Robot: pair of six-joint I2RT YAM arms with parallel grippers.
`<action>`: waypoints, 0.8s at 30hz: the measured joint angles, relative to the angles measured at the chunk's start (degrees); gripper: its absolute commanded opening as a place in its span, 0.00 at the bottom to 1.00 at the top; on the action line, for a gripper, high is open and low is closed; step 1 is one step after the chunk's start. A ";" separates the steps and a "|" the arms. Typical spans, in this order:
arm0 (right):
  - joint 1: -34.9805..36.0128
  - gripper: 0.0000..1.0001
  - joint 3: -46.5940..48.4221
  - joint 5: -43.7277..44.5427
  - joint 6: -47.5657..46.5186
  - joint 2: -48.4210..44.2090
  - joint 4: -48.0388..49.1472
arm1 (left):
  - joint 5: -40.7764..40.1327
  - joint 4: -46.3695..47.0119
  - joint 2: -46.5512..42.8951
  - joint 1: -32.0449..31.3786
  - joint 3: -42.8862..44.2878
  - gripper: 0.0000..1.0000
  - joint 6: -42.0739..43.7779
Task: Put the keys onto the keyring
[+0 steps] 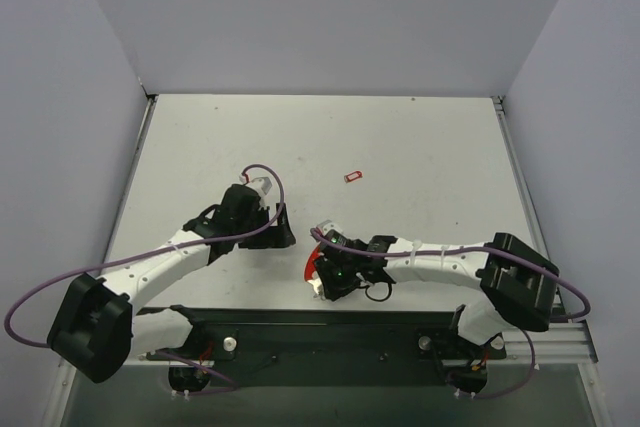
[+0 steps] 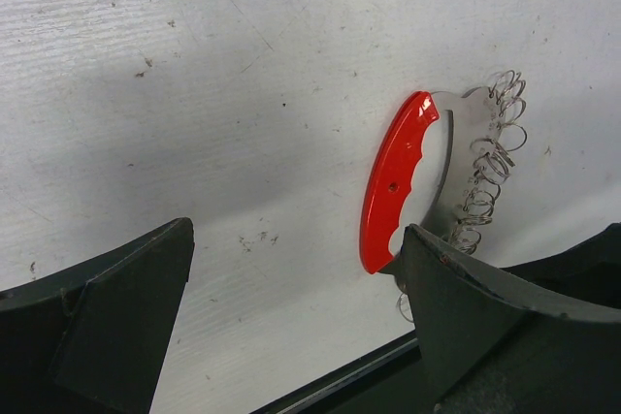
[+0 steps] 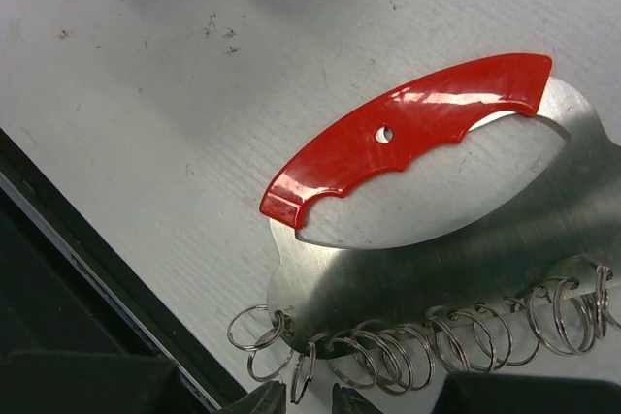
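Observation:
The keyring is a red curved clip (image 3: 408, 133) on a flat silver plate (image 3: 456, 249) with a row of thin wire rings (image 3: 427, 341). It lies near the table's front edge (image 1: 312, 267). My right gripper (image 3: 310, 399) is almost closed, with one wire ring between its tips; in the top view it (image 1: 328, 285) sits over the keyring's near side. My left gripper (image 2: 301, 327) is open and empty, just left of the keyring (image 2: 393, 181); in the top view it (image 1: 283, 237) is up and to the left. The tiny red key tag (image 1: 351, 177) lies alone further back.
The black front rail (image 1: 330, 322) runs just below the keyring and also shows in the wrist views (image 3: 87, 269). Grey walls (image 1: 60, 127) stand around the white table (image 1: 420, 157).

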 measured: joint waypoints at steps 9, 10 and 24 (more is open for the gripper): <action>0.00 0.12 -0.02 -0.07 1.90 2.21 2.05 | -0.07 -0.55 -0.55 0.00 0.00 0.97 0.00; 0.00 0.11 -0.04 -0.07 2.05 2.23 2.49 | -0.09 -0.61 -0.76 0.00 0.00 0.97 0.00; -2.47 0.00 -4.07 0.68 2.25 -2.23 6.19 | -0.87 -0.94 -7.04 0.00 -0.72 0.98 0.26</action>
